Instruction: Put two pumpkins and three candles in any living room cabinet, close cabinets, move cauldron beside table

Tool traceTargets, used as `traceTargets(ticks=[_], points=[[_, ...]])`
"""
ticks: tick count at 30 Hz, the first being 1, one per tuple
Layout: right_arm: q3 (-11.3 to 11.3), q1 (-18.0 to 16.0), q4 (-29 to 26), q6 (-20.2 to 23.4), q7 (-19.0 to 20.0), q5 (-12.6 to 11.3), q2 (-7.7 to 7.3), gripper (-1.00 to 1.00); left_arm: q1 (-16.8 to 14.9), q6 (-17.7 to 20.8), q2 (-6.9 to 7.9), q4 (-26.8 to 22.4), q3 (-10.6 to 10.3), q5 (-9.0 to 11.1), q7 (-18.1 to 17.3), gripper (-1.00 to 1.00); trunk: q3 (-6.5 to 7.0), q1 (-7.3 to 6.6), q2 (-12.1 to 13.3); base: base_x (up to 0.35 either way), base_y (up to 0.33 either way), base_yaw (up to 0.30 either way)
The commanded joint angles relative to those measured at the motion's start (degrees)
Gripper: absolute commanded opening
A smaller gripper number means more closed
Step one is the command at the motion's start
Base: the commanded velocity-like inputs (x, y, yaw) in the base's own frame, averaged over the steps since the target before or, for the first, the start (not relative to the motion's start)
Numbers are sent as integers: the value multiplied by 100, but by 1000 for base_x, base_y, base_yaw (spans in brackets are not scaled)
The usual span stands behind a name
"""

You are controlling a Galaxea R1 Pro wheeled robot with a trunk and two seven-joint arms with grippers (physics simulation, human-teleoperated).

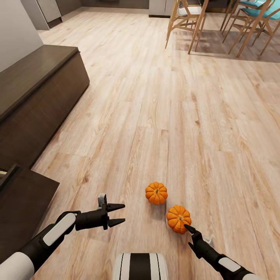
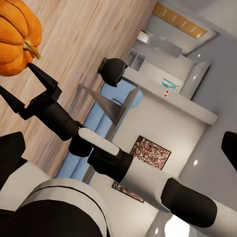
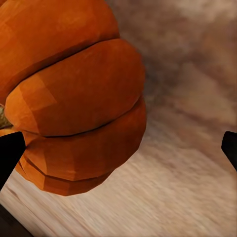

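Two orange pumpkins lie on the wood floor, one farther off (image 1: 156, 193) and one nearer (image 1: 179, 218). My right gripper (image 1: 190, 230) is open at the nearer pumpkin's (image 3: 74, 94) near side, and its fingertips reach the pumpkin's (image 2: 15, 37) edge without closing on it. My left gripper (image 1: 116, 214) hangs open and empty to the left of the farther pumpkin. The dark brown cabinet (image 1: 39, 97) runs along the left wall. Its near drawer front (image 1: 23, 198) stands out from the body, with a strip of pale wood showing behind it. The candles and the cauldron are out of view.
Wooden dining chairs (image 1: 186, 17) and teal-seated chairs (image 1: 252, 11) stand at the far right. Grey kitchen cupboards (image 1: 46, 11) are at the far left. My own base (image 1: 140, 266) sits just below the pumpkins. Open floor stretches ahead.
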Motion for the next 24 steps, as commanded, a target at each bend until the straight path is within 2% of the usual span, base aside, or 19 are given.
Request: traceTargets(ticks=[1, 24], points=[[70, -3, 22, 8, -5, -42, 1, 100, -7, 9, 4, 5, -19, 7, -27, 100, -3, 1, -1, 5, 0, 0], [70, -4, 20, 9, -5, -45, 1, 100, -7, 9, 4, 5, -19, 7, -27, 100, -3, 1, -1, 29, 14, 0]])
